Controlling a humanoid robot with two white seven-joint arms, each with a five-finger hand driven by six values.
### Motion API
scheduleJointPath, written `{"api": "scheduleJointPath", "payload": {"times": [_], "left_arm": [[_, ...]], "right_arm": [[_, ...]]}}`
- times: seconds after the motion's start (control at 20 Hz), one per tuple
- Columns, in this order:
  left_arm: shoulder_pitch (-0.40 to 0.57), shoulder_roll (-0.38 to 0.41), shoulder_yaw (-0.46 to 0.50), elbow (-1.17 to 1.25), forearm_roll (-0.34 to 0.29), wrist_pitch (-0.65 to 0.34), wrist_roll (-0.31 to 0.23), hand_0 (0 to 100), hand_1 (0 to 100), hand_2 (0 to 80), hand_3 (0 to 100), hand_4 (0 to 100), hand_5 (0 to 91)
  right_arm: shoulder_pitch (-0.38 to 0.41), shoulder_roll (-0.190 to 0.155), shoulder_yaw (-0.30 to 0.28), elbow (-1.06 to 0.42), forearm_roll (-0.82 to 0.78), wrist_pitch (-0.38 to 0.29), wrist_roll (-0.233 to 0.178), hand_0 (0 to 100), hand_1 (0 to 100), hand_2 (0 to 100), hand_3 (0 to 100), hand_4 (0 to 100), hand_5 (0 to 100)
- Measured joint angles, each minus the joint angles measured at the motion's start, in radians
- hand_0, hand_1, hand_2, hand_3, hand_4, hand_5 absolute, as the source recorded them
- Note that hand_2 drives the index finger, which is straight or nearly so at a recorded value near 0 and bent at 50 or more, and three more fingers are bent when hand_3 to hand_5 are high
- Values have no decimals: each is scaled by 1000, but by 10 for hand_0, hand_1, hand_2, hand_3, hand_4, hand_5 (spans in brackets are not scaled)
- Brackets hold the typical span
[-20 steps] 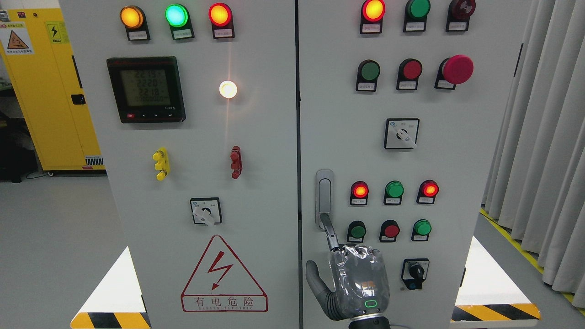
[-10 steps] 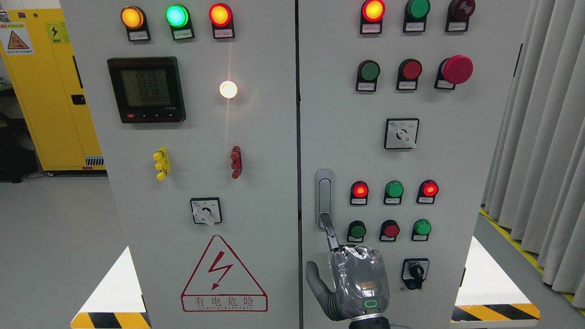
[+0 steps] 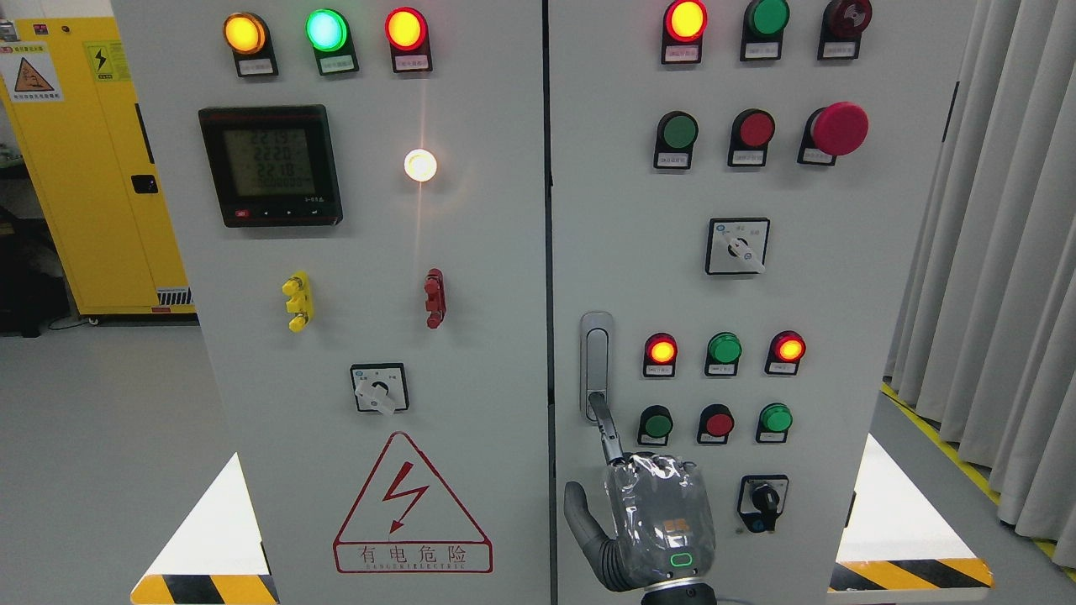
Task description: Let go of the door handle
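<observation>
The silver door handle (image 3: 596,361) stands upright on the left edge of the right cabinet door (image 3: 841,336). My right hand (image 3: 588,445) comes up from the bottom edge, its back wrapped in clear film. Its index finger (image 3: 607,433) is stretched up, and the tip touches the handle's lower end. The thumb (image 3: 580,521) is spread out to the left, away from the handle. Nothing is grasped. The other fingers are hidden behind the hand's back. The left arm does not show.
The left door (image 3: 336,336) carries a meter (image 3: 270,165), lamps, a rotary switch (image 3: 379,388) and a warning triangle (image 3: 412,508). Push buttons (image 3: 719,423) and a black selector switch (image 3: 763,502) sit right of my hand. A yellow cabinet (image 3: 92,168) stands far left, grey curtains (image 3: 1000,294) right.
The hand has sunk a few pixels; the index fingertip stays at the handle's lower end. The doors have not moved.
</observation>
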Motion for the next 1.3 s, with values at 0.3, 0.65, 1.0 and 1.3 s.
{"api": "scheduleJointPath", "payload": {"times": [0.3,0.65,1.0,1.3], "left_arm": [[0,0,0,0,0,0,0,120,556,0,0,0,0],[0,0,0,0,0,0,0,120,556,0,0,0,0],[0,0,0,0,0,0,0,120,556,0,0,0,0],[0,0,0,0,0,0,0,120,556,0,0,0,0]], "right_arm": [[1,0,0,2,0,1,14,625,461,119,1000,1000,1000],[4,1,0,4,-1,1,19,633,463,126,1000,1000,1000],[7,1,1,5,-1,1,19,633,464,132,1000,1000,1000],[12,1,1,5,-1,1,20,633,465,139,1000,1000,1000]]}}
